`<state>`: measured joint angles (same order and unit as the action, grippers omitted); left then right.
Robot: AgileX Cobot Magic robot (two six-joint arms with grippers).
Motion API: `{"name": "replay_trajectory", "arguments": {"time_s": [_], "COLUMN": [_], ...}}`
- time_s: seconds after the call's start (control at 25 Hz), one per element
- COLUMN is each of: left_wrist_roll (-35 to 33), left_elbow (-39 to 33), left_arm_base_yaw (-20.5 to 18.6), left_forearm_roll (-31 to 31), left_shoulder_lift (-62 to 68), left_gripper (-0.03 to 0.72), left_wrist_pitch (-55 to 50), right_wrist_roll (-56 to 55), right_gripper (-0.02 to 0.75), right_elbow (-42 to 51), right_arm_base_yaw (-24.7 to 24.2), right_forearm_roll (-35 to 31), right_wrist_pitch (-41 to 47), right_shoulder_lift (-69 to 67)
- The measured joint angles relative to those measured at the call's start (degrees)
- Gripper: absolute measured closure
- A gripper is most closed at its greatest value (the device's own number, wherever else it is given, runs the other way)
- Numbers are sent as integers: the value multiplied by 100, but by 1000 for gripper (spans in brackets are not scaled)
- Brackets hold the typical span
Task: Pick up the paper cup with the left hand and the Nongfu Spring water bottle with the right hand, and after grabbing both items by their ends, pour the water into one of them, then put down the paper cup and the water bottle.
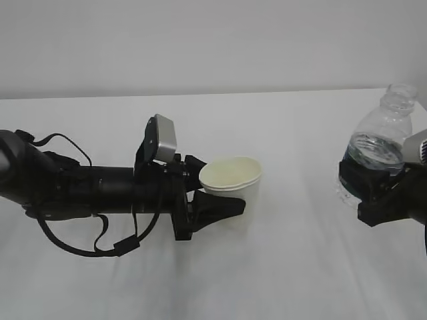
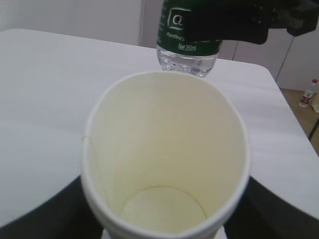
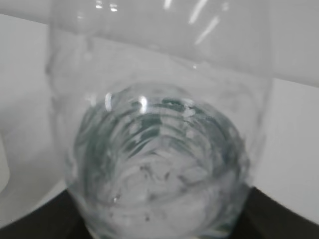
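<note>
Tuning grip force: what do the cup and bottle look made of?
Paper cup: looks like matte white paper, cream inside; rolled rim and side seam show in the left wrist view. Water bottle: apparently thin clear glossy plastic, ribbed, with highlights and a dark green label band.

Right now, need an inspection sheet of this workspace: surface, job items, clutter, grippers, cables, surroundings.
Surface: white table, no spills visible.
Paper cup: upright, inside looks empty and dry.
Nongfu Spring water bottle: upright, capless, partly filled with water, well apart from the cup.
Clutter: nothing seen on the table.
Left hand: closed around the cup's sides.
Right hand: gripping the bottle's lower part.
Cables: black loops hanging from the left arm onto the table.
Surroundings: plain light wall; another small bottle on the floor beyond the table.
</note>
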<state>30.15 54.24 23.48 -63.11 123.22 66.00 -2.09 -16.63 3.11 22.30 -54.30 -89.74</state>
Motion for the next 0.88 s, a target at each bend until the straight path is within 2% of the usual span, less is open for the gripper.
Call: {"name": "replay_trajectory", "arguments": {"time_s": [0.36, 0.72, 0.88], "left_wrist_roll": [544, 626, 630], "left_elbow": [20, 20, 20], "left_arm_base_yaw": [287, 349, 349], "left_forearm_roll": [-81, 45, 45], "left_shoulder_lift": [0, 0, 0], "left_gripper": [225, 226, 226], "left_wrist_pitch": [-110, -133, -133], "right_wrist_roll": [-550, -751, -750], "right_gripper": [321, 321, 321], "right_elbow": [0, 0, -92], "right_arm_base_yaw": [0, 0, 0], "right_forearm_roll": [-137, -137, -160], "right_wrist_pitch": [192, 241, 723], "right_shoulder_lift": [54, 63, 63]}}
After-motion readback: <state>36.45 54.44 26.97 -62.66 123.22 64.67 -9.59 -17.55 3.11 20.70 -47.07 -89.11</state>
